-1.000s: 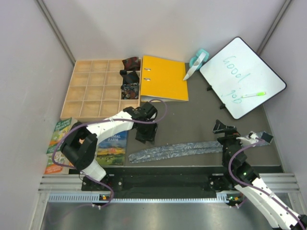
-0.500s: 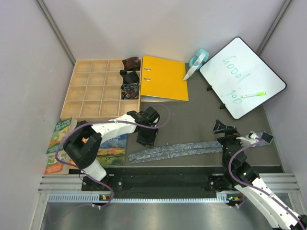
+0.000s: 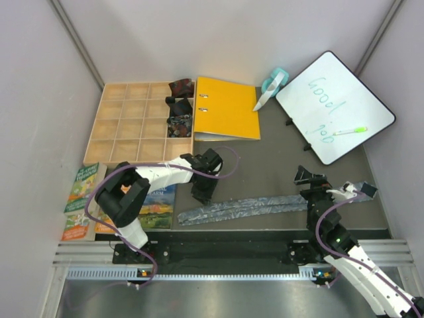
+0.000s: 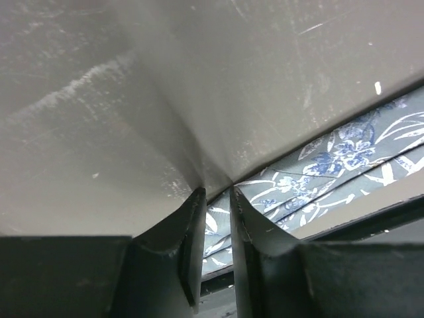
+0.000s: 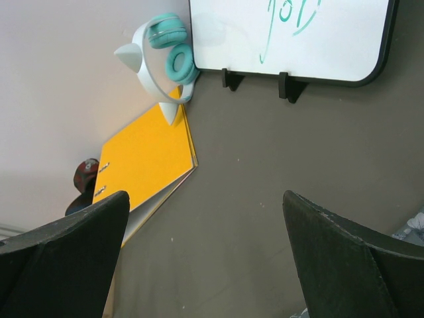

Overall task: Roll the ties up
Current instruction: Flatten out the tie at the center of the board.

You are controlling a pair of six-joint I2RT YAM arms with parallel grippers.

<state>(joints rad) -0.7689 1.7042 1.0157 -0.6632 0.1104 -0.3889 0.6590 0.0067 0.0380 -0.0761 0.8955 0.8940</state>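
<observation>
The grey-blue tie (image 3: 245,207) (image 4: 344,159) lies flat and unrolled on the dark mat (image 3: 265,165) near the front edge. It runs from 9 o'clock to 3 o'clock in the overhead view, and its flower pattern is clear in my left wrist view. My left gripper (image 3: 201,193) (image 4: 215,192) is down at the tie's 9 o'clock end. Its fingers (image 4: 189,232) are drawn close with only a thin slit between them, the tips on the fabric's far edge. I cannot tell whether any cloth is caught. My right gripper (image 3: 308,177) (image 5: 205,199) sits just beyond the tie's far edge, short of its 3 o'clock end, its fingers (image 5: 66,245) spread wide around nothing. At 11 o'clock from the tie is the wooden tray (image 3: 132,126). In its right-hand column are the dark red roll (image 3: 180,87), the black roll (image 3: 177,106) and the speckled roll (image 3: 179,126), one behind another. The yellow binder (image 3: 228,109) (image 5: 142,165) lies at 12 o'clock, touching the tray's side. The teal headphones (image 3: 273,85) (image 5: 162,56) are at its far corner. The whiteboard (image 3: 334,106) with a green marker (image 3: 349,131) is at 1 o'clock. Books (image 3: 86,189) lie at 9 o'clock.
</observation>
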